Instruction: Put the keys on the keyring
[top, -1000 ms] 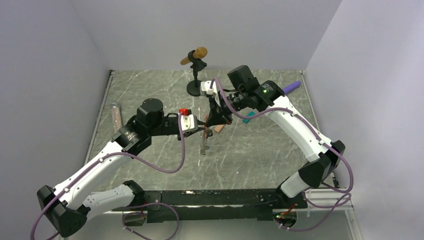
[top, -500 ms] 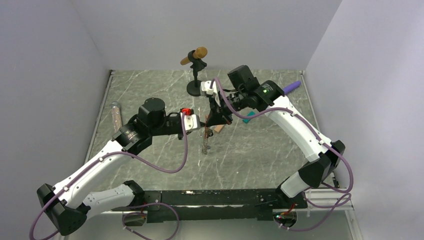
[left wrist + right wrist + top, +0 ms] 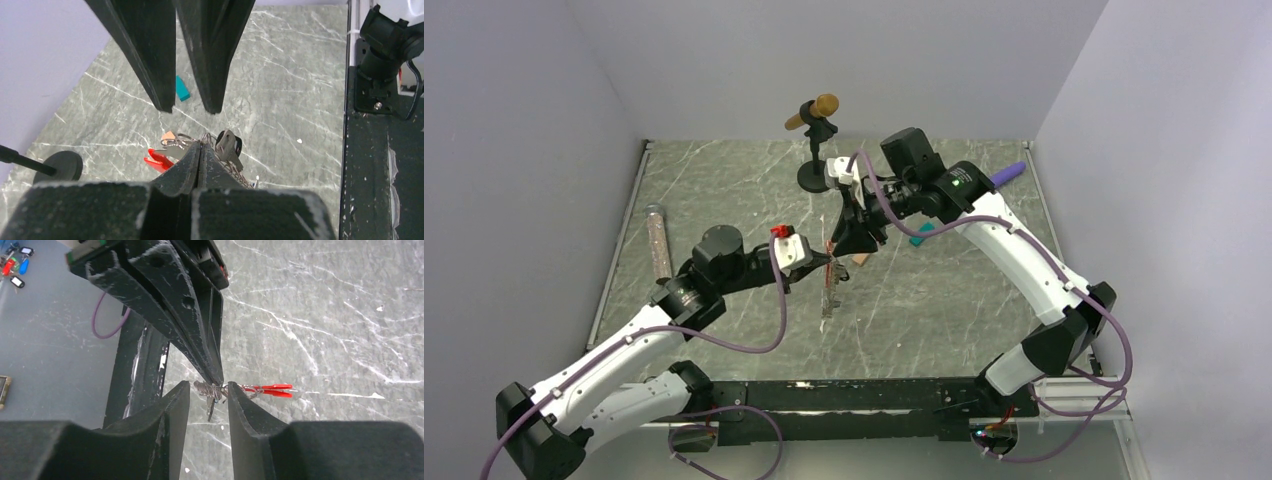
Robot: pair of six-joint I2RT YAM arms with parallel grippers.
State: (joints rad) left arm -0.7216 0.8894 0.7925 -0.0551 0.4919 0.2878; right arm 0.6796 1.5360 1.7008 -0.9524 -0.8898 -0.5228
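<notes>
Keyring (image 3: pixel 237 389), a bunch of red curved clip (image 3: pixel 267 389), thin silvery chain and small tags, is being held above the grey veined stone table (image 3: pixel 944 300), near its middle, by the left gripper (image 3: pixel 216 381). Its two black fingers are being pressed flat together on the silvery wire loops at the top of the bunch. This pinch is judged to be serving as a fixture: the loops are being steadied and presented so that the other arm can be worked against them. The right gripper (image 3: pixel 207 390) is being held with its jaws apart, one on either side of those loops and just beside them, with nothing clamped. It is judged to be placed for taking a hold on a loop or a key. A tiny key with a dark head and short silvery blade (image 3: pixel 229 145) is being shown just beside the closed left fingers; whether it is already threaded cannot be told. In the right wrist view the red clip is being shown lying sideways, its long axis running away from the pinch and its free end pointing right, while a thin blade is hanging below the loops. From the top camera the bunch is being seen trailing from the pinch toward the near edge.
</notes>
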